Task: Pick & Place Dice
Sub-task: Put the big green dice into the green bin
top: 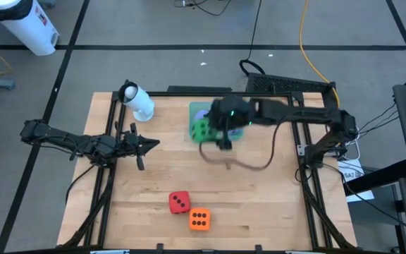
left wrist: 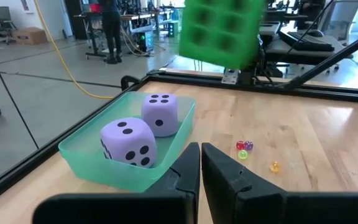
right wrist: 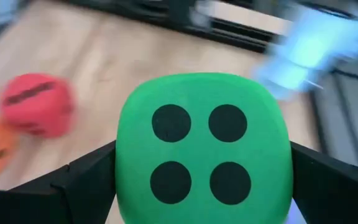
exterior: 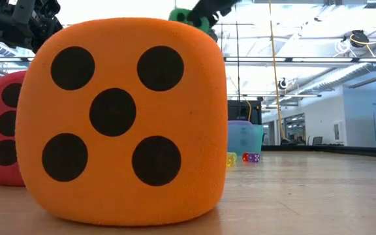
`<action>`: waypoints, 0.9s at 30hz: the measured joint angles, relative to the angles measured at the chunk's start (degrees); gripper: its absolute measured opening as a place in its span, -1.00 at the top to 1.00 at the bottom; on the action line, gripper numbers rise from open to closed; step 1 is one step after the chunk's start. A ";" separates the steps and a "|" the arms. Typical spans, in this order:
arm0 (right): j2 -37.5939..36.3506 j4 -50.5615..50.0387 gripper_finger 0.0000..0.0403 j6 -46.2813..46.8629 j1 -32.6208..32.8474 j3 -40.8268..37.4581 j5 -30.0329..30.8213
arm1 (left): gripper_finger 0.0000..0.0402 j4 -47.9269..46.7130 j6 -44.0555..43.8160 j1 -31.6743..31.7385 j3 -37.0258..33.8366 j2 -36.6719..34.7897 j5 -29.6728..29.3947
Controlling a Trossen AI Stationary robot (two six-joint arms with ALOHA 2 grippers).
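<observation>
The green die (right wrist: 204, 149) is between the fingers of my right gripper (right wrist: 204, 186), high in the air over the teal tray (top: 193, 107); it also shows in the left wrist view (left wrist: 222, 31). Two light purple dice (left wrist: 128, 142) (left wrist: 160, 113) rest on their bottom faces in that tray (left wrist: 104, 168). Near the front edge, the red die (top: 180, 202) and the orange die (top: 199, 219) sit on the table. My left gripper (top: 154, 143) waits shut at the table's left, pointing toward the tray. My right gripper pinches the green die by two opposite side faces (right wrist: 124, 174), one finger (right wrist: 86, 183) on each side. The fingers slant down from the table's right side. The die is lifted clear above the tray, its four-pip face turned toward the wrist.
A white cylinder (top: 138, 101) stands at the table's far left corner. A few tiny coloured dice (left wrist: 244, 148) (left wrist: 273, 166) lie on the wood beside the tray. A black frame rail runs along the far edge (left wrist: 241, 81). Bare wood stretches between the tray and the front dice.
</observation>
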 joint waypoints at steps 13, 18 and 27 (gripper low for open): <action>0.94 5.36 -0.95 1.90 -11.75 -15.12 3.18 | 0.86 0.10 0.05 0.00 0.00 0.00 -0.04; 0.95 10.61 -0.95 2.67 -13.51 -19.91 2.99 | 0.86 0.37 0.16 0.00 0.00 0.00 -0.07; 0.67 15.36 -0.95 0.88 -13.75 -23.68 2.91 | 0.86 0.39 -0.06 0.00 0.00 -0.02 -0.09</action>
